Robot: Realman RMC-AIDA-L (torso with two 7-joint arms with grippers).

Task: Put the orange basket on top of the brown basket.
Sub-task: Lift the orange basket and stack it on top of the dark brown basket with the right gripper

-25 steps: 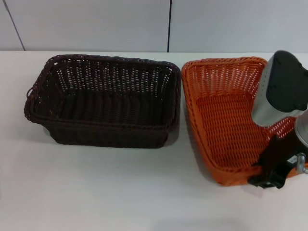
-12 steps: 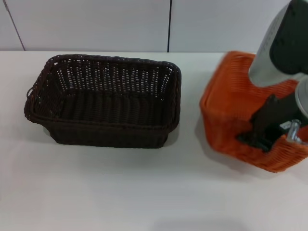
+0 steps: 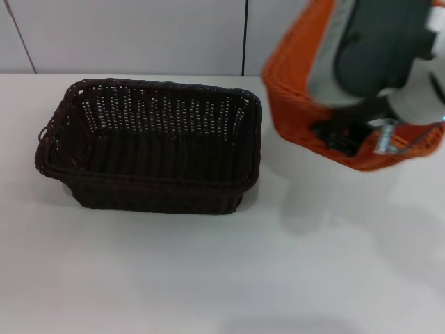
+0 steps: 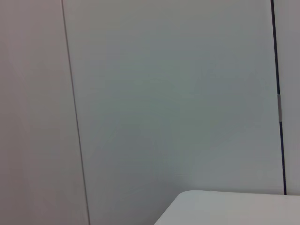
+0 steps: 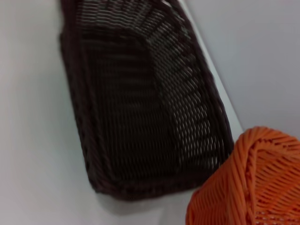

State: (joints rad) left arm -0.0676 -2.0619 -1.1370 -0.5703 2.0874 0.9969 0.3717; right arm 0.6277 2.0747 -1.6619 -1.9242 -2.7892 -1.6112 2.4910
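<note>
The brown basket (image 3: 149, 142) stands upright on the white table, left of centre in the head view; it also shows in the right wrist view (image 5: 140, 103). My right gripper (image 3: 344, 132) is shut on the near rim of the orange basket (image 3: 295, 76) and holds it in the air, tilted, at the upper right, beside and apart from the brown basket. A corner of the orange basket (image 5: 248, 183) shows in the right wrist view. My left gripper is out of view.
The white table (image 3: 208, 271) stretches in front of both baskets. A grey panelled wall (image 3: 139, 35) runs along the back edge. The left wrist view shows only wall and a table corner (image 4: 225, 208).
My right gripper has lifted the orange basket off the table, raising it up and back and tilting it. The brown basket has not moved.
</note>
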